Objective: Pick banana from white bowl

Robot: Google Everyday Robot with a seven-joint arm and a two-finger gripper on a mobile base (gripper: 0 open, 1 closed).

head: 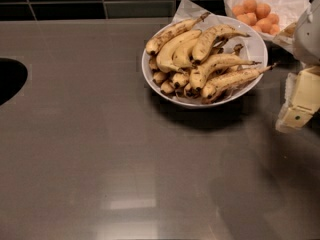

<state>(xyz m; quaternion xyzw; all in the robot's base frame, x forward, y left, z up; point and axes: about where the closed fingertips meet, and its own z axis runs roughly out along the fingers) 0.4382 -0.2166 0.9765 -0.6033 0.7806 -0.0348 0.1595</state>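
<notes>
The white bowl (252, 48) stands on the grey counter at the upper middle right, lined with white paper and heaped with several bananas. The banana (172, 48), plump, curved and mostly clean yellow, lies near the top of the pile on its left side. Thinner, brown-speckled bananas lie around and under it. My gripper (298, 109) shows at the right edge as a pale cream finger hanging just right of the bowl, level with its lower rim and apart from it. It holds nothing that I can see.
A paper-lined container of small orange fruits (258, 13) stands behind the bowl at the upper right. A dark tiled wall runs along the back. A dark round opening (10, 79) cuts into the counter at the left edge.
</notes>
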